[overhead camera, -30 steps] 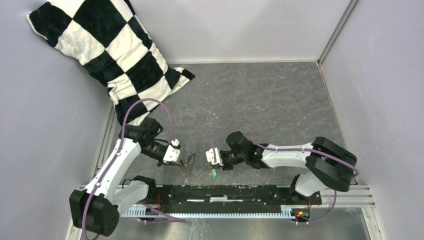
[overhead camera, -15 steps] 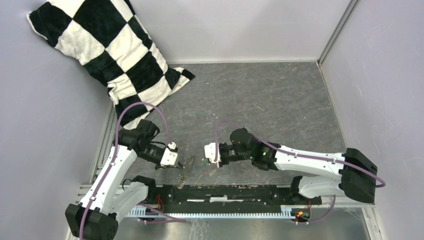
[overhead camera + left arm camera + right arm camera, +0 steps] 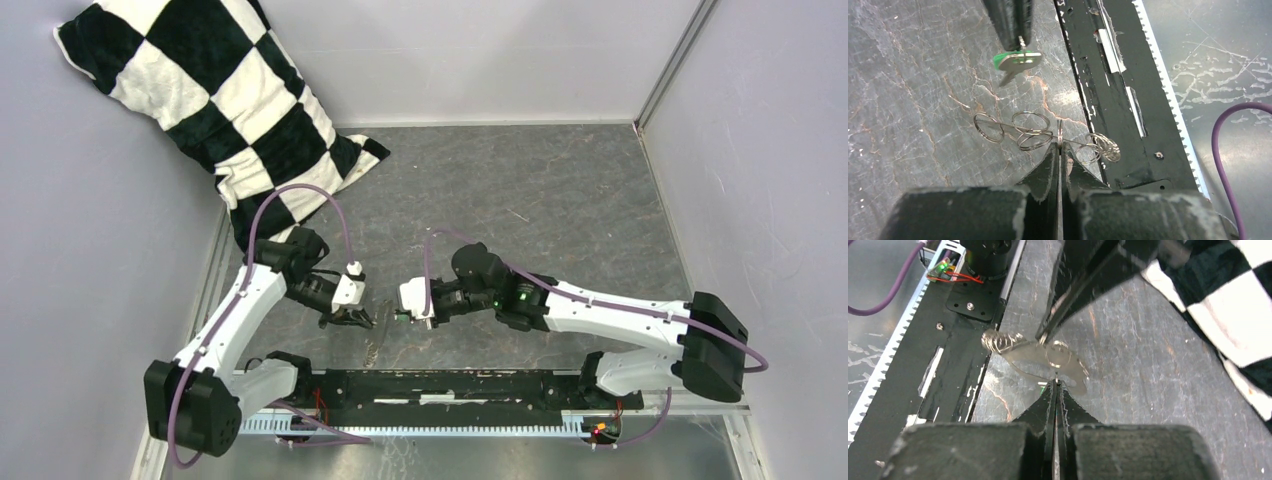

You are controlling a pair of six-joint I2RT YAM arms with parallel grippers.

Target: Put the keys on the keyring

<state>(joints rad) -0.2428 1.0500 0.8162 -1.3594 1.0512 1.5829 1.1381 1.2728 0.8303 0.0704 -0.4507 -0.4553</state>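
Keyring (image 3: 1033,131): thin, flat silvery metal plate, seen edge-on, with small split rings strung along it. Judged light, stiff yet springy, and slick. It is best taken at one of the strung rings. It is pinched by one of them in the clenched left gripper (image 3: 1059,150), over the grey table (image 3: 923,100).

Key (image 3: 1015,61): small flat metal blade with a bright green head. Judged light and rigid, and likely to pivot in a narrow pinch. It is clamped at its head end in the closed right gripper (image 3: 1055,386), near the plate but apart from it.

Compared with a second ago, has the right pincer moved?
Yes. In the top view the right pincer has shifted left and away from the black base rail, closer to the left pincer.
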